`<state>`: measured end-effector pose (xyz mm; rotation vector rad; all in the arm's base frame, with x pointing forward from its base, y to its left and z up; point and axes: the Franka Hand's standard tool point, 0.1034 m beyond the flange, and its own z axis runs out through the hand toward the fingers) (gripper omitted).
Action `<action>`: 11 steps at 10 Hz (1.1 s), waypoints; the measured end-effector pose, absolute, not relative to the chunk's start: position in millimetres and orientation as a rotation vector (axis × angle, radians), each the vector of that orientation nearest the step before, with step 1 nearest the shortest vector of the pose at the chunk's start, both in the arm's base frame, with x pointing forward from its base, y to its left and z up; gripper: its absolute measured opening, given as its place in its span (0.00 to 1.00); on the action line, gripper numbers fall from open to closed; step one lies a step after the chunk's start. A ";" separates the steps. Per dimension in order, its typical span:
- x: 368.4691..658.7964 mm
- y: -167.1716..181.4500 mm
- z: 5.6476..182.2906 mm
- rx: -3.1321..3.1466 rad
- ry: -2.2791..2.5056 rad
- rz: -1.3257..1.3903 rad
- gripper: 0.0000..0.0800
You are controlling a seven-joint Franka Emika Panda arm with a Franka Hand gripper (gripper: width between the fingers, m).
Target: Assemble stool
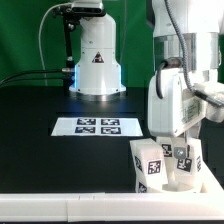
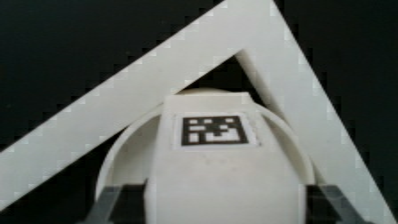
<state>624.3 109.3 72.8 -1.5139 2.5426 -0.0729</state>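
Observation:
The stool's parts stand at the exterior view's lower right, in the corner of the white rail. They are white chunky legs with black-and-white tags, upright on the round seat. My gripper hangs right over them. In the wrist view a leg with a square tag fills the space between my two dark fingers, which touch its sides. The seat's curved edge shows beside the leg. My gripper is shut on this leg.
The marker board lies flat on the black table in the middle. The arm's white base stands at the back. In the wrist view the rail's two arms meet in a corner beyond the leg.

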 end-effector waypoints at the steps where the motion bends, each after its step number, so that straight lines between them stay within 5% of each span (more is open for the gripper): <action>1: 624.1 109.1 72.2 -1.517 2.542 -0.074 0.59; 3: 622.8 111.2 75.4 -1.625 2.484 -0.061 0.79; 6: 623.5 124.2 102.2 -2.032 2.121 -0.079 0.81; 11: 625.1 119.2 101.9 -2.453 1.657 -0.149 0.81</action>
